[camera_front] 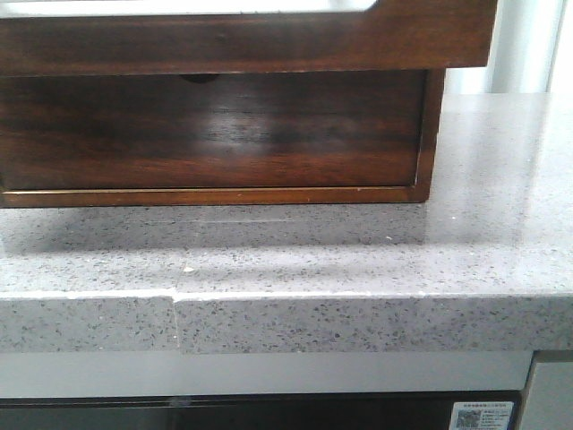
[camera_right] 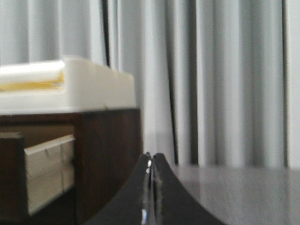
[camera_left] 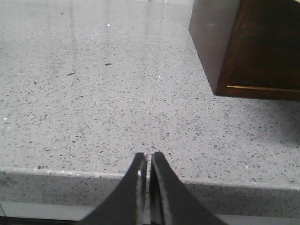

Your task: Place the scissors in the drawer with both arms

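- You had the upper drawer (camera_front: 242,40) pulled out: in the front view its dark wood front overhung the deeper front (camera_front: 210,130) below it, across the top of the frame. In the right wrist view the same drawer (camera_right: 37,176) showed at lower left, its pale side wall exposed.
- The scissors did not appear in any view, so you could not tell from these pictures where they lay or how their long axis ran. Whether they were already in the drawer could not be judged either; its inside was hidden.
- Your right gripper (camera_right: 151,161) was the nearer one to the drawer, which sat to the left of the fingertips in that frame, with grey curtains (camera_right: 220,79) behind. Its fingers were pressed together and held nothing.
- Your left gripper (camera_left: 146,161) hung over the front edge of the speckled stone countertop (camera_left: 108,93), fingers likewise together and empty. The wooden box (camera_left: 253,47) stood at the upper right of that frame, well apart from the tips.
- As a judgement: the scissors had to be found first; only then could you choose an arm.
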